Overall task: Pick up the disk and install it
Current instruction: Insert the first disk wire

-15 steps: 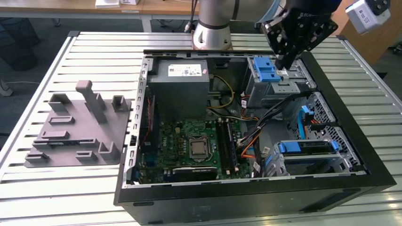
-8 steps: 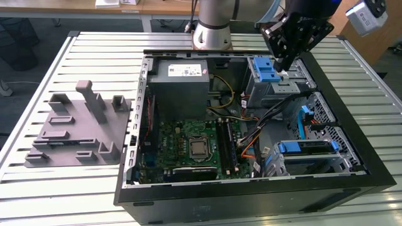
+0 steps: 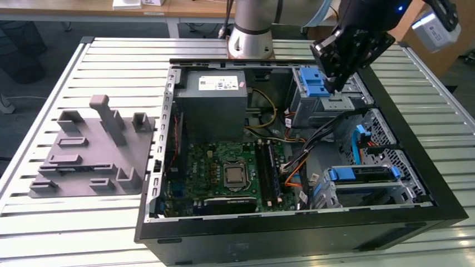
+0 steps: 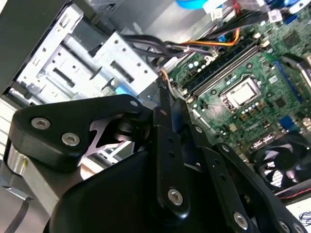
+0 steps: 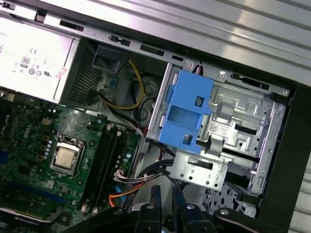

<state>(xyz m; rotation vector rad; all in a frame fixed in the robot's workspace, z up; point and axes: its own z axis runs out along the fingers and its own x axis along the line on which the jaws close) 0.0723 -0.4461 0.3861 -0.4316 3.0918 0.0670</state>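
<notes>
The open computer case [image 3: 415, 167] lies on its side on a slatted metal table [image 3: 111, 50]. In the exterior view the gripper [image 3: 335, 89] hangs over the case's far corner, at that view's right, just above the blue-latched drive cage [image 3: 326, 94]. In the first wrist view its two fingertips [image 5: 155, 196] stand close together with only a narrow gap and nothing between them (effectively closed, holding nothing), just short of the cage's lower metal tab [image 5: 197, 170].

The disk [image 3: 364, 173] sits in its blue bracket in the near bay at the exterior view's right, well apart from the gripper.

Obstructions: a bundle of black and orange cables [image 3: 312, 142] runs between the cage and the disk bay, crossing beside the motherboard [image 3: 222, 172]. The grey power-supply box [image 3: 215, 92] stands beside the cage toward the exterior view's left. A grey plastic fixture [image 3: 93, 150] rests on the table outside the case.
</notes>
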